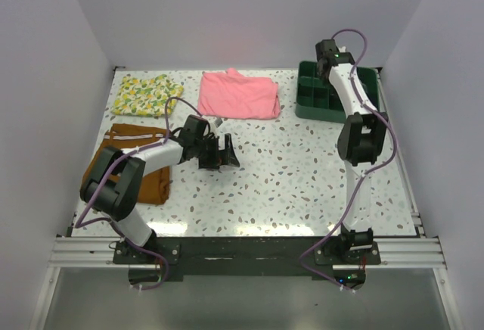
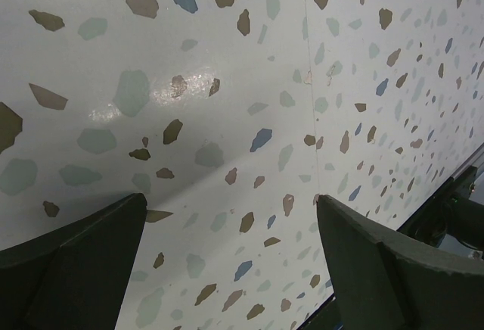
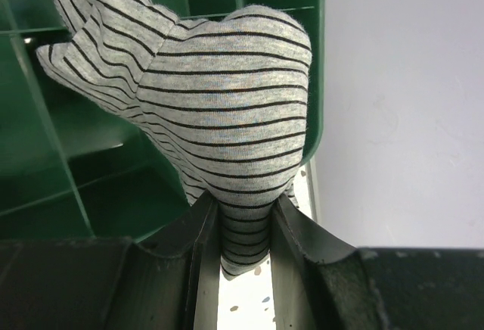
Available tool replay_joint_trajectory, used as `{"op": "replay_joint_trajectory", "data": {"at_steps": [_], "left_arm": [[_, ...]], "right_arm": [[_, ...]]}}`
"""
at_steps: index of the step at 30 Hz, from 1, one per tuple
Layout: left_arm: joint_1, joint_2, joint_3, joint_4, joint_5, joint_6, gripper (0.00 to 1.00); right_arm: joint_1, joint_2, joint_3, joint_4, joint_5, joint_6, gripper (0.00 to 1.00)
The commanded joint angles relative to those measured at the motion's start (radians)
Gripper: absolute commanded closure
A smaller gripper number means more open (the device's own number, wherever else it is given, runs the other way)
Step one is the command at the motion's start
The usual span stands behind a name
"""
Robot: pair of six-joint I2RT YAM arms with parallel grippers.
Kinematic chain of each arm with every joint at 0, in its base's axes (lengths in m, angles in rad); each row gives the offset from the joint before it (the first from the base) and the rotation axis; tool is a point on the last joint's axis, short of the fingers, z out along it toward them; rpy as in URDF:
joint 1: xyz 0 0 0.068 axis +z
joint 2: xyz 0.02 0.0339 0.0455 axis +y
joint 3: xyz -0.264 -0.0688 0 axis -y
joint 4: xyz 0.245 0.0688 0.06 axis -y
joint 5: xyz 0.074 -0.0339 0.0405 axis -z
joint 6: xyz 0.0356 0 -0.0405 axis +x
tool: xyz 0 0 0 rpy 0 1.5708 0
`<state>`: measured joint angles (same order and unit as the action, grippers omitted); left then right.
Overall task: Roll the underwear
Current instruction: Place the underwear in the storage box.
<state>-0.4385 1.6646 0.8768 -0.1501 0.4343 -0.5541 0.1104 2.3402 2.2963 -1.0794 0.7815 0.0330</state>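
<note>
Underwear [image 3: 227, 95]: grey knit bundle with thin dark stripes, bulging beyond the right fingertips over the green divided tray [image 3: 45, 156], at about 1 o'clock on the table in the top view. Hidden under the wrist there, and cannot tell whether it touches the tray.
Right gripper [image 3: 246, 228]: partly closed, clamping a narrow gathered neck of fabric at the bundle's 6 o'clock edge.
Left gripper [image 2: 231, 269]: spread fully wide, holding nothing, hovering over the bare speckled table [image 2: 227, 80] just toward 9 o'clock of centre.
Handling: likely light, soft, limp and stretchy. Not fragile, but prone to sagging and unrolling.
Where to hold: probably across the thick middle, pinching all layers, not a loose edge.
Other cloth: pink garment [image 1: 238, 94] at 12 o'clock, yellow patterned cloth [image 1: 147, 95] at 11, brown shorts [image 1: 132, 160] at 9, all but the pink one well apart from the tray.
</note>
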Motion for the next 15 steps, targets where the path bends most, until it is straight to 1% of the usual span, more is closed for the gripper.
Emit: {"op": "replay_joint_trajectory", "data": {"at_steps": [1, 9, 15], "left_arm": [[0.007, 0.011, 0.027, 0.011, 0.017, 0.031, 0.00], [0.007, 0.012, 0.028, 0.006, 0.017, 0.034, 0.00], [0.007, 0.017, 0.030, 0.004, 0.017, 0.036, 0.00]], "right_arm": [[0.029, 0.042, 0.054, -0.027, -0.010, 0.001, 0.89], [0.052, 0.074, 0.068, -0.033, -0.013, 0.013, 0.89], [0.051, 0.061, 0.046, -0.013, -0.027, 0.024, 0.88]]}}
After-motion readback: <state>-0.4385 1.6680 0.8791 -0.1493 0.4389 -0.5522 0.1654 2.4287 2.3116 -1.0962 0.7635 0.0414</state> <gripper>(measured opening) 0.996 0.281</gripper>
